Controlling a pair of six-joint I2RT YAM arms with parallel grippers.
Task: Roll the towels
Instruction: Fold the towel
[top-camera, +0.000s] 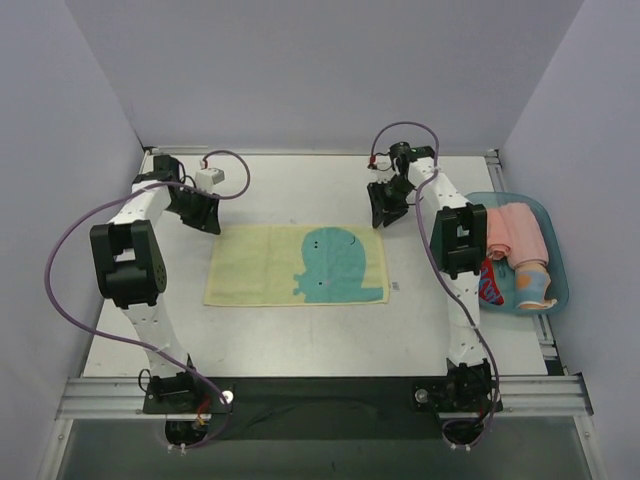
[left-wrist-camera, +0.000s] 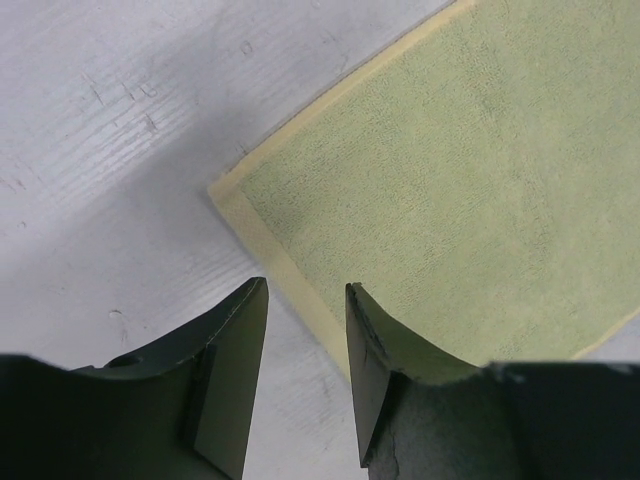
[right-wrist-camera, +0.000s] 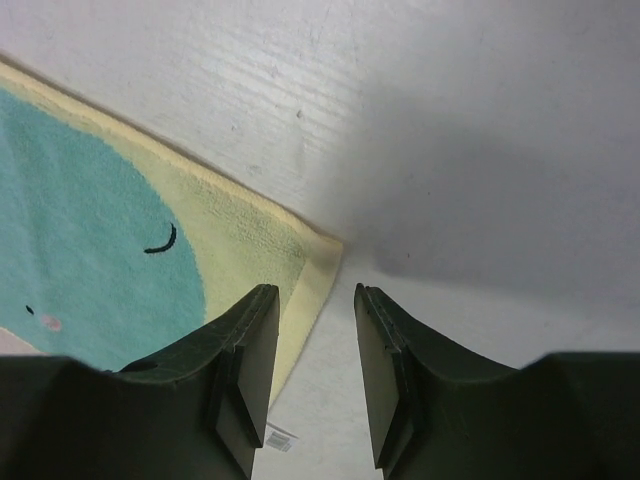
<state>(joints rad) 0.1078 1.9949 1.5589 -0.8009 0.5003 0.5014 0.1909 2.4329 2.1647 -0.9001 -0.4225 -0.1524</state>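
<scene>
A pale yellow towel (top-camera: 260, 265) with a teal animal figure (top-camera: 335, 262) lies flat on the white table. My left gripper (top-camera: 207, 218) is open and empty just above the towel's far left corner (left-wrist-camera: 228, 190); in its wrist view the fingers straddle the towel's left edge. My right gripper (top-camera: 381, 215) is open and empty just above the far right corner (right-wrist-camera: 330, 243); its left finger (right-wrist-camera: 245, 350) is over the towel's hem, its right finger over bare table. A white label (right-wrist-camera: 270, 438) shows at the towel's right edge.
A blue tray (top-camera: 555, 250) at the right table edge holds rolled pink and patterned towels (top-camera: 515, 232). A small white camera (top-camera: 209, 178) sits on the left gripper. Grey walls close in the table on three sides.
</scene>
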